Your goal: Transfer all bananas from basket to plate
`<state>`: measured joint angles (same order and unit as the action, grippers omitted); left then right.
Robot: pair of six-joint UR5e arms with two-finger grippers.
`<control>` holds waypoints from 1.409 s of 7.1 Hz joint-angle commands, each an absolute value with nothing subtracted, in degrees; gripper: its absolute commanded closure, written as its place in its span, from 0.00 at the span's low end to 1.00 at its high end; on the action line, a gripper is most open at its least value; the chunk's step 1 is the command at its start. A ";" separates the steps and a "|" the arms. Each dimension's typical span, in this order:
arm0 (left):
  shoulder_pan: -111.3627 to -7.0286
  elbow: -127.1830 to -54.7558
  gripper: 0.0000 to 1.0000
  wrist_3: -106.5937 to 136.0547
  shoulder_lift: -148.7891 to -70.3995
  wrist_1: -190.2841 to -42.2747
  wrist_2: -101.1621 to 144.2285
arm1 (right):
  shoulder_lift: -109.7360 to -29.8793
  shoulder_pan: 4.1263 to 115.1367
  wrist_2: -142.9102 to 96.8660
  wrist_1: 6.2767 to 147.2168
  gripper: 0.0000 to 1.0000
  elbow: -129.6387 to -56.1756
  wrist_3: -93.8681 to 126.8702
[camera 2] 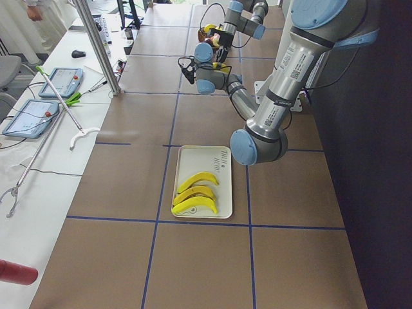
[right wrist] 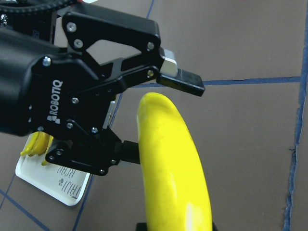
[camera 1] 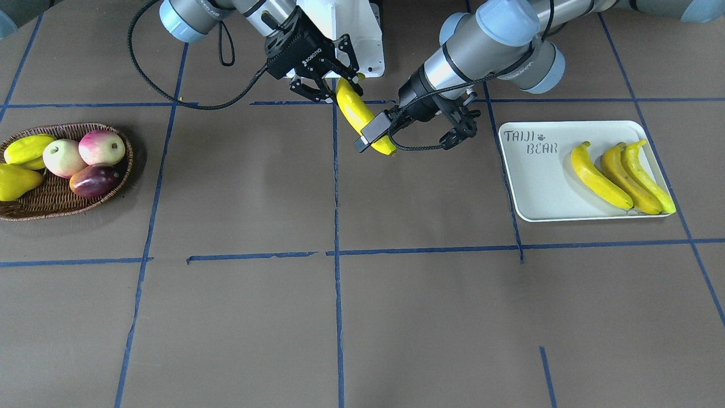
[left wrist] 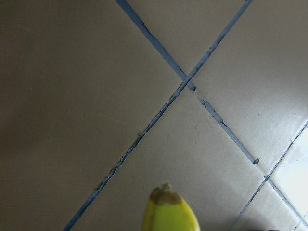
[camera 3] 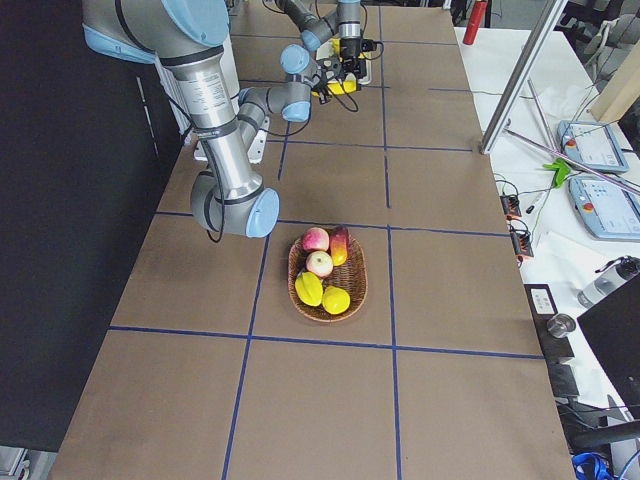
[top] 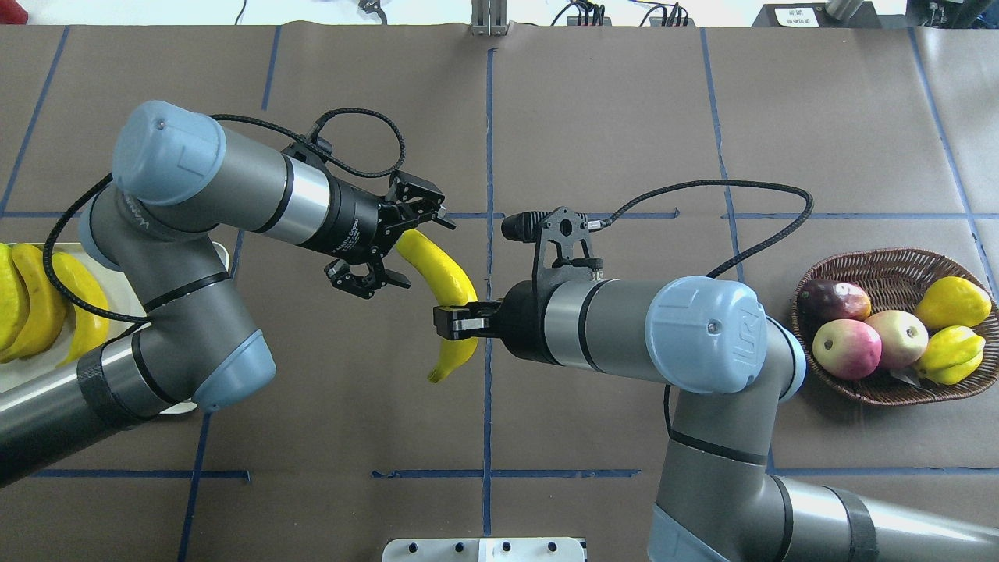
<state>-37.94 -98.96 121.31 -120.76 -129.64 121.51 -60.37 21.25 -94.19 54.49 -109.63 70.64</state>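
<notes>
One banana (camera 1: 362, 116) is held above the table's middle; it also shows in the overhead view (top: 441, 273). My right gripper (top: 456, 320) is shut on it near the end closest to the robot base. My left gripper (top: 421, 251) is open, with a finger on either side of the banana's far end, as the right wrist view (right wrist: 161, 118) shows. Three bananas (camera 1: 620, 175) lie side by side on the plate (camera 1: 535, 187). The basket (camera 1: 126, 167) holds no banana that I can see.
The basket holds two yellow mango-like fruits (top: 948, 324), two pink-green apples (top: 874, 343) and a dark red fruit (top: 831, 300). The white robot base (camera 1: 351, 34) is behind the grippers. Blue tape lines cross the brown table. Tablets and tools lie on a side bench (camera 2: 38, 103).
</notes>
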 commanded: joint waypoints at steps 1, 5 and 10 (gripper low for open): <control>-37.88 -99.23 0.05 121.29 -120.76 -129.64 121.64 | -60.38 20.92 -93.60 54.49 1.00 -109.60 69.35; -37.97 -99.75 0.87 121.29 -120.59 -129.64 121.82 | -60.47 20.13 -92.11 54.49 0.88 -109.34 69.43; -38.14 -99.67 1.00 121.29 -118.92 -129.64 121.64 | -60.03 24.15 -103.05 64.65 0.01 -114.15 70.40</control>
